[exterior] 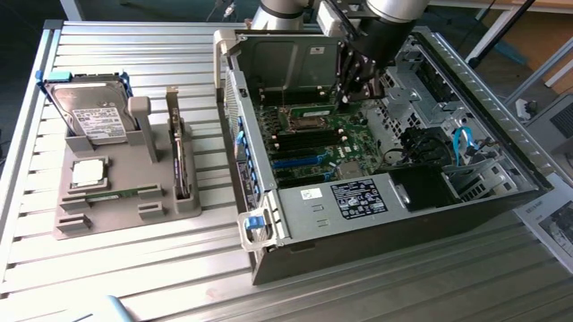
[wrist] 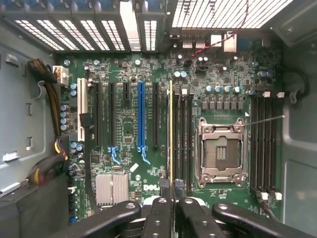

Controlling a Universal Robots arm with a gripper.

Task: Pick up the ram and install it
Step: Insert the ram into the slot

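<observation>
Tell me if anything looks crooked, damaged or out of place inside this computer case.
Nothing stands out as damaged, spilled or askew. The gripper holds the ram edge-on, and it runs straight, parallel to the memory slots beside the processor socket. That socket is empty, and its frame looks intact.

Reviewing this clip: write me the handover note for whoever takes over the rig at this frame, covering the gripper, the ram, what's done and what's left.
Gripper: shut on the ram, inside the open computer case.
Ram: held on edge over the motherboard, lined up with the memory slots beside the empty processor socket.
Done: the ram is picked up and at the slots.
Left: seating it. It cannot be told whether it is already in a slot.
Also: another thin green stick lies in the gray tray on the exterior view's left.
</observation>
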